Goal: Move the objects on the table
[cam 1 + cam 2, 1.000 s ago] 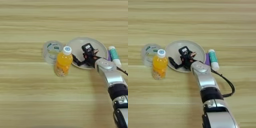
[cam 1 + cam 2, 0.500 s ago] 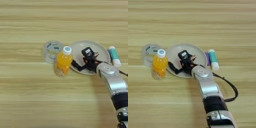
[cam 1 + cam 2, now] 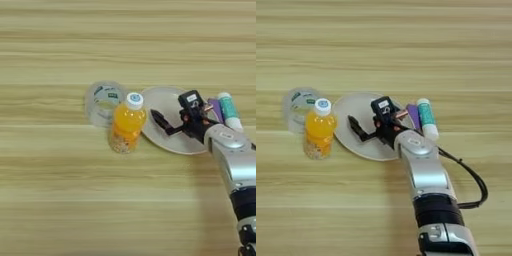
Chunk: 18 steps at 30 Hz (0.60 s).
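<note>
- We see the table (image 3: 60,200), a broad light wood-grain top with pale brown streaks, filling both views; wide bare wood lies on the far side, on the left and on the near side, so there is plenty of open room, and none of its edges shows.
- Our right arm (image 3: 423,170), silver with a black cable looping off its right side, reaches in from the near right and ends over the plate.
- A pale round plate (image 3: 165,102) lies right of centre; its left rim is just beside the bottle.
- The right gripper (image 3: 172,117) hangs over the plate with its two black fingers spread apart, one pointing left toward the bottle, the other on the far side; nothing sits between them.
- The orange-drink bottle (image 3: 318,131) stands upright left of the plate, with a white cap, clear walls and orange liquid; we cannot read any label on it.
- A roll of clear tape (image 3: 102,100) lies flat, touching the bottle on its far left; its inner core carries green print too small for us to read.
- The white tube (image 3: 426,117) with a teal-green label lies just off the plate's right rim, pointing near to far; its writing is unreadable.
- A small purple thing (image 3: 413,114) lies touching the tube's left side.
</note>
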### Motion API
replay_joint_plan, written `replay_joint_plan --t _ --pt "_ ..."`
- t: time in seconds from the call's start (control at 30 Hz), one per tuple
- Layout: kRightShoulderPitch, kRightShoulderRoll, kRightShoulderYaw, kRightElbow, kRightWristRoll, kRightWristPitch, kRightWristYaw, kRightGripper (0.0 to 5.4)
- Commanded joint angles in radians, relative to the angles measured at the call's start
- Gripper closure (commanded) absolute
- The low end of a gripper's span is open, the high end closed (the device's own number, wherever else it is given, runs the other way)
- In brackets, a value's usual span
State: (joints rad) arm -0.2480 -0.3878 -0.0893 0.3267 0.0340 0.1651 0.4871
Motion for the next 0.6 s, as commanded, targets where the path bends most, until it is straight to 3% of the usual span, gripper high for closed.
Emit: replay_joint_plan --t 0.03,0.3,0.43,0.6 --pt "-0.071 -0.044 -0.052 -0.085 0.027 -0.035 -0.023 0.06" --pt "-0.032 -0.079 -0.164 -0.240 0.088 -0.034 -0.023 0.06" --pt "-0.009 -0.071 -0.168 -0.319 0.116 -0.028 -0.006 0.06" --pt "0.021 -0.061 -0.175 -0.434 0.201 0.002 0.031 0.06"
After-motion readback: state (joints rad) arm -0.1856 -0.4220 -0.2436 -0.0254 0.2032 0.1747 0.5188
